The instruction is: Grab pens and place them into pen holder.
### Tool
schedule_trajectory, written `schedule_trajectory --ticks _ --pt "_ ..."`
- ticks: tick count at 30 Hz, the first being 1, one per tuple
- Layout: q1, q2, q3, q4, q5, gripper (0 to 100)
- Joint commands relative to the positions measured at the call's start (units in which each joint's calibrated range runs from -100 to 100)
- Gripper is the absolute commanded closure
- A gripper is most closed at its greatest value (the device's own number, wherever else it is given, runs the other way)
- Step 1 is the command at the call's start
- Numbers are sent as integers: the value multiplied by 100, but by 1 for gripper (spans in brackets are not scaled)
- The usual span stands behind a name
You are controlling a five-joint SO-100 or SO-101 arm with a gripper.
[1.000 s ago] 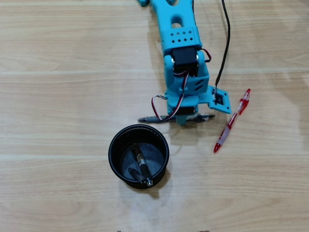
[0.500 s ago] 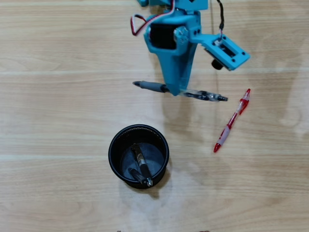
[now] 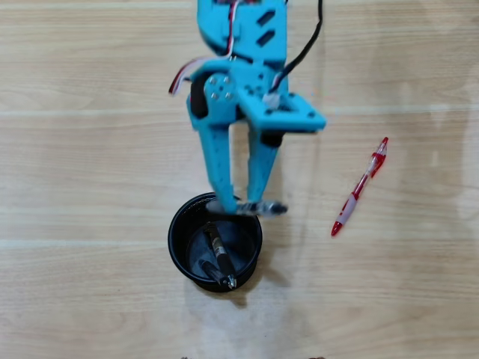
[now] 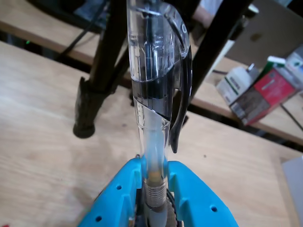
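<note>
Wooden table (image 3: 90, 149); fingers (image 3: 224, 203) pinching clear pen (image 3: 258, 207), tip hidden, above holder (image 3: 177, 250).

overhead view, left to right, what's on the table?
Pen holder with two black pens inside → gripper clamping a clear pen over the holder's rim → red pen.

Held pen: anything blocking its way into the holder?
Nothing visible. The tool holds the pen crosswise over the pen holder, at its far rim. Two pens already lean inside; open room remains beside them.
</note>
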Motion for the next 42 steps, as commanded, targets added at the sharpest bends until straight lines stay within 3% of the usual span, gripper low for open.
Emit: schedule_trajectory --ticks 1,18,36,42 --pt "84 120 331 -947 -186 98" --pt "342 543 956 -2331 -98 94" --pt "278 349 2033 -2391 -270 92" --pt "286 205 2223 -2890 -281 92"
